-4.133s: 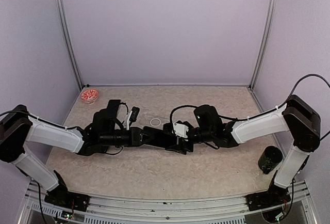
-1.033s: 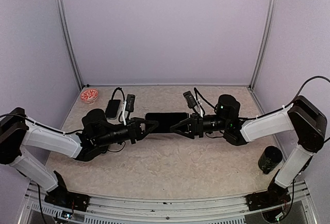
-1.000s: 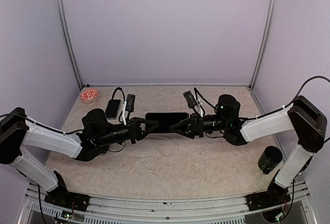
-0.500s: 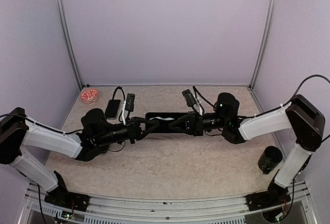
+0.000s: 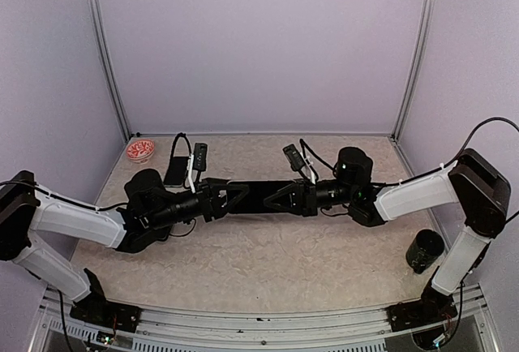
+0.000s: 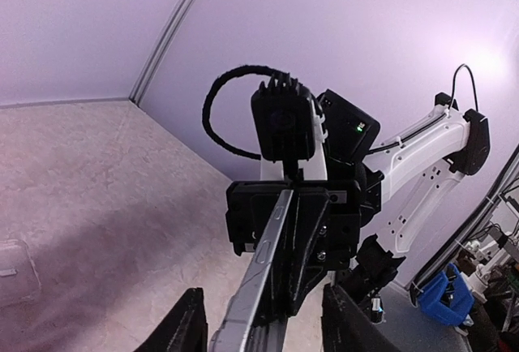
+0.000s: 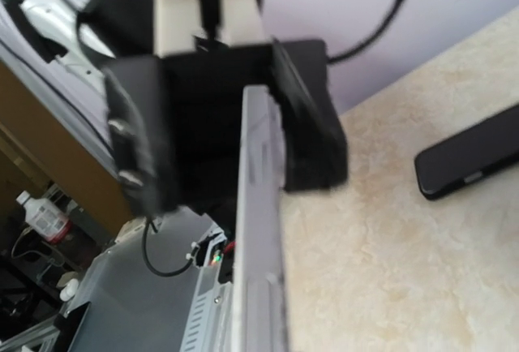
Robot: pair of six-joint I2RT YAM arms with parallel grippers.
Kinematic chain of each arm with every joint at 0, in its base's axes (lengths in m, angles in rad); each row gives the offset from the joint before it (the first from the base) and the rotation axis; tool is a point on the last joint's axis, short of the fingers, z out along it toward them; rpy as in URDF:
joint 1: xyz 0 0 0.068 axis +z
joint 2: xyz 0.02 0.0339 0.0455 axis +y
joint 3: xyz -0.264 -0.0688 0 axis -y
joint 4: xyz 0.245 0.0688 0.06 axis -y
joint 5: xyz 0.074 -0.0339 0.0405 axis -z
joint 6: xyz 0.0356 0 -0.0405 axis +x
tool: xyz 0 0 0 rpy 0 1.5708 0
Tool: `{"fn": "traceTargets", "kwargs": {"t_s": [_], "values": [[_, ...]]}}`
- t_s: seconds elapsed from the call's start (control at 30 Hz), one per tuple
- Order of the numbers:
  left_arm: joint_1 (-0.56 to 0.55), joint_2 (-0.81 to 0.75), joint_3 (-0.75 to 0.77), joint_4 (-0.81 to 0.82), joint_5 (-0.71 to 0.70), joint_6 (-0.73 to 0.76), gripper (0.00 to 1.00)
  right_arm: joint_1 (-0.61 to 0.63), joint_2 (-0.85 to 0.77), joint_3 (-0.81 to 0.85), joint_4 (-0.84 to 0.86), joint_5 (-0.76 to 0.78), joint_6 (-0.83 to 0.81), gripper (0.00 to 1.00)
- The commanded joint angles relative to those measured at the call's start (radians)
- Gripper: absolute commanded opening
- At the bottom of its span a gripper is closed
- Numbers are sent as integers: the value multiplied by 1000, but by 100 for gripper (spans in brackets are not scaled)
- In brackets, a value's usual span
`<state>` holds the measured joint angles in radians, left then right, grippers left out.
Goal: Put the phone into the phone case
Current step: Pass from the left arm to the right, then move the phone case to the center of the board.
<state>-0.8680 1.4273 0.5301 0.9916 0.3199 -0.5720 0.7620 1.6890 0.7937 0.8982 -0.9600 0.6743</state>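
The phone [image 5: 253, 196], a dark slab with a silver edge [image 6: 272, 242], hangs level above the middle of the table between both arms. My right gripper [image 5: 281, 197] is shut on its right end; the left wrist view shows its fingers [image 6: 312, 230] clamped across the phone. My left gripper [image 5: 229, 197] surrounds the left end with its jaws spread, its fingers [image 6: 188, 328] standing clear of the phone on both sides. A clear phone case [image 6: 15, 264] lies flat on the table at the lower left of the left wrist view. The top view does not show it.
A dark phone-shaped slab [image 5: 176, 172] lies flat on the table behind the left arm and also shows in the right wrist view [image 7: 472, 160]. A red bowl [image 5: 140, 150] sits at the back left corner. A black cylinder [image 5: 424, 250] stands near the right arm's base.
The right gripper shut on the phone's right end, and then the left gripper's jaws opened off the left end. The phone has been lifted higher.
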Motion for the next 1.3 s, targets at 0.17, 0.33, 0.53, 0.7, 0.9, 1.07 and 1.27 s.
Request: {"fn": "traceTargets", "kwargs": {"t_s": [0.17,0.33,0.53,0.7,0.9,1.07,1.27], "values": [[45,-55,-34,-21,-39,15,65,-33,-25,27,-140,110,1,0],[60,-58,-39,-34,-41,29,70,-47,-70,16,-234,192,-63,0],[81,-48,-35,-44,-45,41,90,-49,-155,30,-450,367,-191,0],[91,-41,5,-130,-67,112,99,-58,-212,32,-572,511,-237,0],[119,10,126,-343,-124,212,99,-74,-312,-1,-656,698,-255,0],[119,113,252,-492,-176,262,99,-87,-394,-43,-686,800,-263,0],[119,237,370,-634,-277,364,95,-101,-463,-79,-704,834,-273,0]]}}
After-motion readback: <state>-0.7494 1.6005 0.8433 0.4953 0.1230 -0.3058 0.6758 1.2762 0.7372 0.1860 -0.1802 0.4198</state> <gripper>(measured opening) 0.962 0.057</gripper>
